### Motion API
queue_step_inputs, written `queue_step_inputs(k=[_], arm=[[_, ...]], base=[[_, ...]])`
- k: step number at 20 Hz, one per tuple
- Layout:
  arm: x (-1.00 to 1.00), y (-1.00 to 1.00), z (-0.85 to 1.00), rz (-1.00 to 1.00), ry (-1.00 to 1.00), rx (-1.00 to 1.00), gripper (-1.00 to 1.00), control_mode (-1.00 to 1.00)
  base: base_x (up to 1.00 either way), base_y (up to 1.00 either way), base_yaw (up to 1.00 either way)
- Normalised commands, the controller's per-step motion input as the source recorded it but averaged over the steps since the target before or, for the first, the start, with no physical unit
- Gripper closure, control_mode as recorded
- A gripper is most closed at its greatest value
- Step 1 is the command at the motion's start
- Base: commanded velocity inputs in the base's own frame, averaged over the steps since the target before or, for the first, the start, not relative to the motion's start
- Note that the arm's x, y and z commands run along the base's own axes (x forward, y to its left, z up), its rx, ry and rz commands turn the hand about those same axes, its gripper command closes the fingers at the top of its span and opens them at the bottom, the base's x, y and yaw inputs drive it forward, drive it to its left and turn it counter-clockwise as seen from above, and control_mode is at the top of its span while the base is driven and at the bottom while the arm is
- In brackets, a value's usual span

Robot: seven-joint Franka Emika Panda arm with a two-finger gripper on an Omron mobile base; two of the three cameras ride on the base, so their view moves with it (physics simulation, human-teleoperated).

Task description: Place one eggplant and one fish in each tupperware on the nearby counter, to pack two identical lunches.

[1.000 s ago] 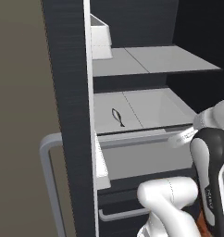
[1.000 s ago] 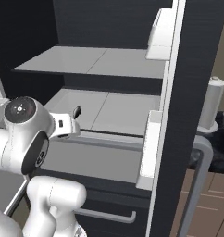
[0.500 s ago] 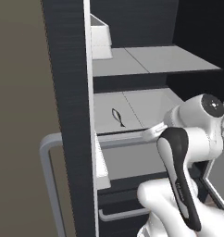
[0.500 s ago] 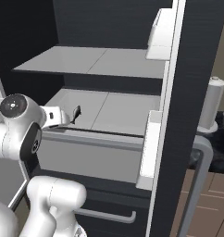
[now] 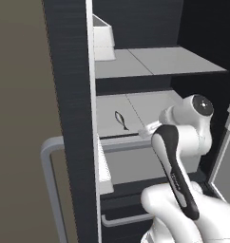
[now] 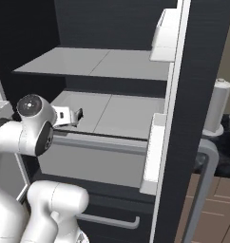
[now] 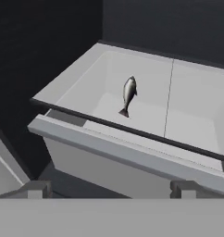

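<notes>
While the white two-finger gripper (image 6: 78, 115) stands open, a small slender silver-grey fish (image 7: 128, 95) lies alone.
It rests on the pale grey shelf (image 7: 188, 113), centre of hand view.

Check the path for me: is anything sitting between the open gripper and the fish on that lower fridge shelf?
Nothing visible blocks it. The fish lies alone on the lower shelf, and the gripper, jaws open, hangs near the shelf's front edge. Only that front lip and the drawer front below it lie ahead, so the approach should pass above them.
</notes>
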Motion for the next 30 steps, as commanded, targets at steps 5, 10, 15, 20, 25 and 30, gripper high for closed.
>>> queue_step_inputs(k=[5,10,15,20,25,30], arm=[[0.4,0.0,-0.2,-0.1,0.08,0.02,-1.0,-1.0],[0.35,0.0,-0.24,-0.16,0.05,0.01,-1.0,-1.0],[0.42,0.01,-0.26,-0.13,0.01,0.03,-1.0,-1.0],[0.53,0.14,-0.22,-0.02,0.0,0.07,-1.0,-1.0],[0.54,0.22,-0.19,0.0,0.02,0.05,-1.0,-1.0],[0.8,0.05,-0.13,0.0,0.04,0.0,-1.0,-1.0]], base=[[0.0,0.0,0.0],[0.0,0.0,0.0],[0.0,0.0,0.0],[0.0,0.0,0.0],[0.0,0.0,0.0],[0.0,0.0,0.0]])
